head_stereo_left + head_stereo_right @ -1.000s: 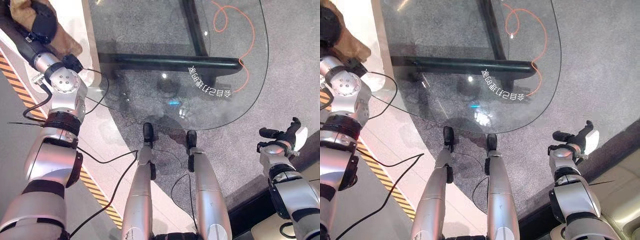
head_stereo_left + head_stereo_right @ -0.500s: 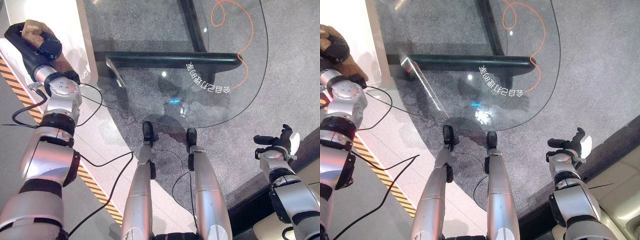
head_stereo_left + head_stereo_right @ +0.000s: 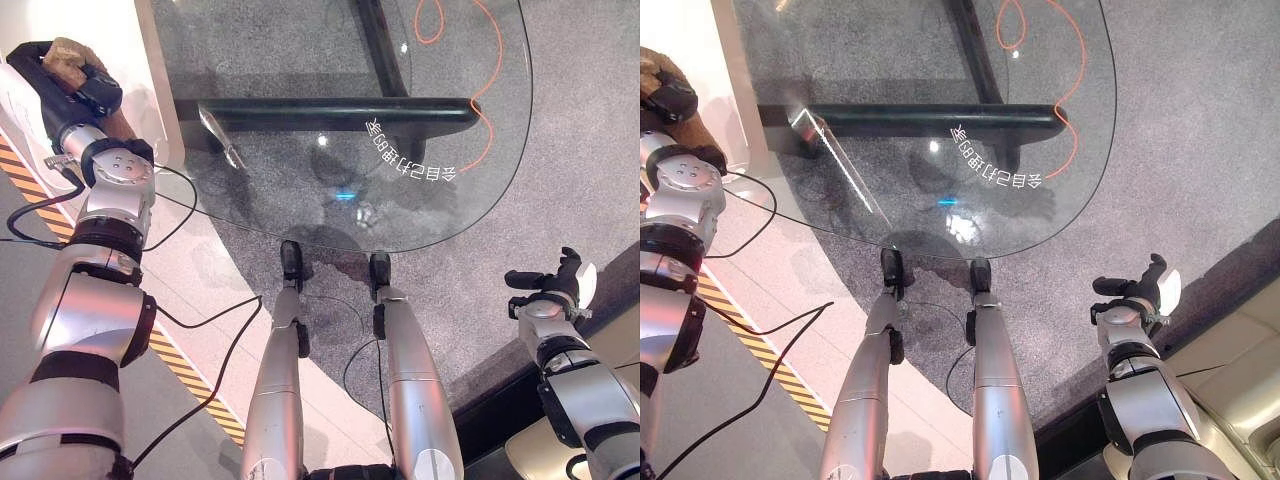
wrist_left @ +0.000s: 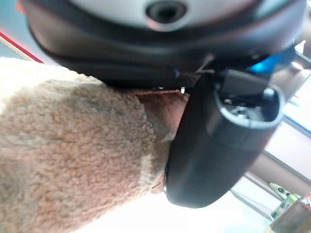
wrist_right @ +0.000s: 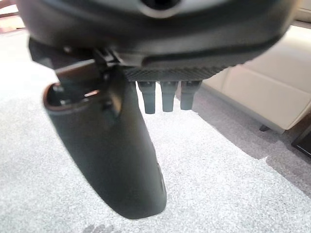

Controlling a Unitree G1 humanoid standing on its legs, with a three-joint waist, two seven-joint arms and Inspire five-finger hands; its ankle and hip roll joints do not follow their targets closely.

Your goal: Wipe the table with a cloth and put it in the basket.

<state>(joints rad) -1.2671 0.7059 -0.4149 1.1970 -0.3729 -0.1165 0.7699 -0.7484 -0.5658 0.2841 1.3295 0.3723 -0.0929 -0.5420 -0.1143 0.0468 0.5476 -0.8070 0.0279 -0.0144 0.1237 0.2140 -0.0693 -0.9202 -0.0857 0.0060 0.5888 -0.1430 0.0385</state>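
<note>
A brown fuzzy cloth (image 3: 62,52) is bunched in my left hand (image 3: 92,88), which is shut on it at the far left, over a white surface (image 3: 110,30) beside the glass table (image 3: 300,170). In the left wrist view the cloth (image 4: 73,155) lies against the palm, with the thumb (image 4: 218,145) pressed beside it. My right hand (image 3: 560,282) hangs off to the right of the table, above grey carpet, its fingers relaxed and holding nothing. The right wrist view shows its thumb (image 5: 112,155) over the carpet.
The table has a rounded glass top on a black frame (image 3: 330,110), and an orange line is printed on the glass. Yellow-black striped tape (image 3: 195,385) runs along the floor at the left. A beige sofa (image 5: 262,92) stands by my right side.
The camera has shifted, so the table sits differently in view. My left hand keeps its hold on the cloth. My right hand has sunk slightly.
</note>
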